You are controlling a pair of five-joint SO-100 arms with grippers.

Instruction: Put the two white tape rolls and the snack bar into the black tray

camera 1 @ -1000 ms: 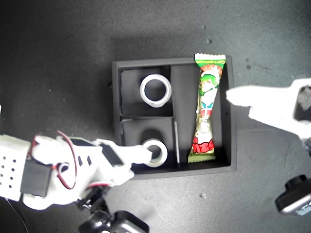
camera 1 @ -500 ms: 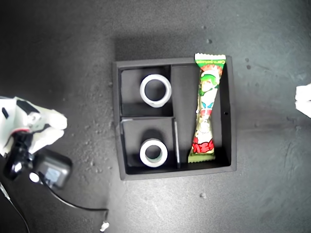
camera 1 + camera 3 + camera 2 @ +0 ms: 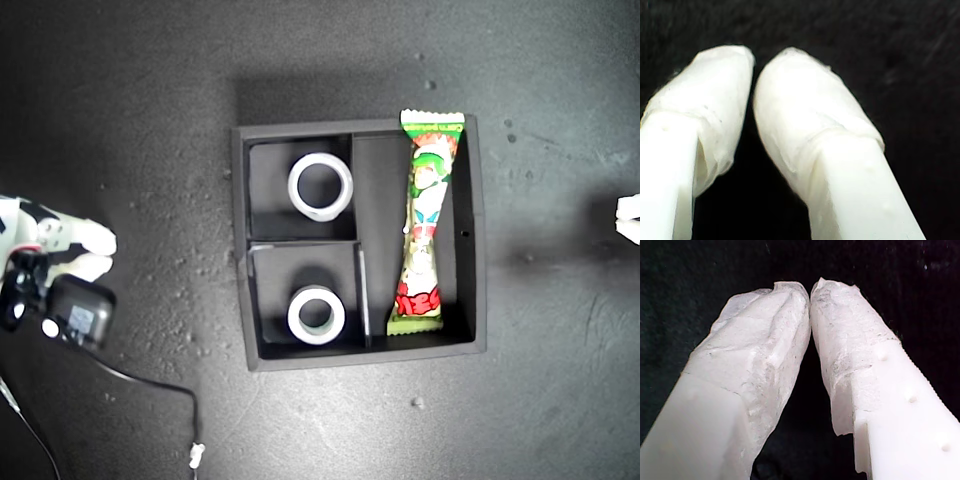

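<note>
Black tray (image 3: 242,250) sits in the middle of the exterior view, on a dark table (image 3: 120,100). It has 2 small square boxes on its left side & 1 long box on its right. One white tape roll (image 3: 321,186) lies flat in the upper small box. The other tape roll (image 3: 316,314) (grey inside) lies flat in the lower small box. The snack bar (image 3: 425,225) lies along the long box, its top end resting on the tray's upper wall.

My first gripper (image 3: 810,290) has its white tips touching, w/ nothing between them. My second gripper (image 3: 752,60) is almost closed, just a thin gap, & holds nothing.

An arm (image 3: 55,270) shows at the exterior view's left edge, well apart from the tray. Can't tell which arm it is.
</note>
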